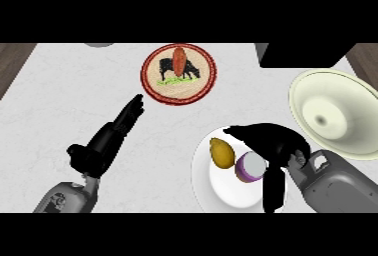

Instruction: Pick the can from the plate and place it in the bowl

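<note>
A purple can (249, 166) with a pale top stands on the white plate (221, 192) at the lower middle, beside a yellow lemon-like fruit (221, 153). My right hand (272, 143) arches over the can from the right, its fingers curled above it and its thumb running down the can's right side, which it hides. The cream bowl (334, 112) sits at the right edge, just beyond this hand. My left hand (111, 135) hovers above the counter at the left with straight fingers pointing up and right, holding nothing.
A round red-rimmed plate (179, 73) with a cow picture and an orange item on it lies at the top middle. A black block (303, 54) stands at the top right, behind the bowl. Dark wood borders both upper corners.
</note>
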Available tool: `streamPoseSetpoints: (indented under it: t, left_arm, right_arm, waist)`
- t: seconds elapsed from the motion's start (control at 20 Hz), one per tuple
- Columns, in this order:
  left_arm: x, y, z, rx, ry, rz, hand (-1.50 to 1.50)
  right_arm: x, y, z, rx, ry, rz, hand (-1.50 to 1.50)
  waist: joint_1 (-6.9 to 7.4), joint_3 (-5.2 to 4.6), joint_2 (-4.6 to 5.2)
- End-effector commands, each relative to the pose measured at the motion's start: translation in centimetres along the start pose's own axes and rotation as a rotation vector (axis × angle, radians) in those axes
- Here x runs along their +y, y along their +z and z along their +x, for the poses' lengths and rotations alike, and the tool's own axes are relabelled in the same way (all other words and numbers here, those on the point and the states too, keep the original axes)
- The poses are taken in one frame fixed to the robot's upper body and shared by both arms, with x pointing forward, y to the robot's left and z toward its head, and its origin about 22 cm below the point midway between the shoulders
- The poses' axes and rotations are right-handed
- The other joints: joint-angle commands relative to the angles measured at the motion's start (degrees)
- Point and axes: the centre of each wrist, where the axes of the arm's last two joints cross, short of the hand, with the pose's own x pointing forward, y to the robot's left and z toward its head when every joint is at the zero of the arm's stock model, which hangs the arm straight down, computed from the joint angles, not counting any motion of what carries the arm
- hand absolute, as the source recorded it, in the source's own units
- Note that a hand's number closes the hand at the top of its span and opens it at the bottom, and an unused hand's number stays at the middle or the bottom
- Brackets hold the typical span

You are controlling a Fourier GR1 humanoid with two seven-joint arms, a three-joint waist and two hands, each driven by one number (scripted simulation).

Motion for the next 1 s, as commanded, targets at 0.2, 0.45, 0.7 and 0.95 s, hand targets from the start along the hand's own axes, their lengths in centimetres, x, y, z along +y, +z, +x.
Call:
streamPoseSetpoints:
  t: [0.2, 0.45, 0.7, 0.95]
  left_arm:
    - [-0.6, 0.2, -0.5, -0.005, 0.004, -0.018, 0.00]
    - [-0.1, 0.1, 0.1, -0.004, 0.001, -0.015, 0.00]
    - [1.5, 0.5, -0.8, -0.009, 0.016, -0.009, 0.00]
    - [0.0, 0.3, 0.2, -0.015, -0.005, -0.001, 0.00]
  right_arm:
    - [1.5, 0.9, 1.0, 0.058, 0.068, -0.044, -1.50]
    - [3.8, -0.7, 2.7, 0.044, 0.082, -0.136, -1.50]
    - [4.4, -1.3, 0.0, 0.088, 0.133, -0.206, -1.50]
    - [6.0, -1.9, -1.6, 0.109, 0.128, -0.234, -1.50]
  waist:
    - [-0.14, 0.03, 0.05]
    - [0.04, 0.05, 0.12]
    - [-0.02, 0.05, 0.20]
    - [-0.02, 0.06, 0.13]
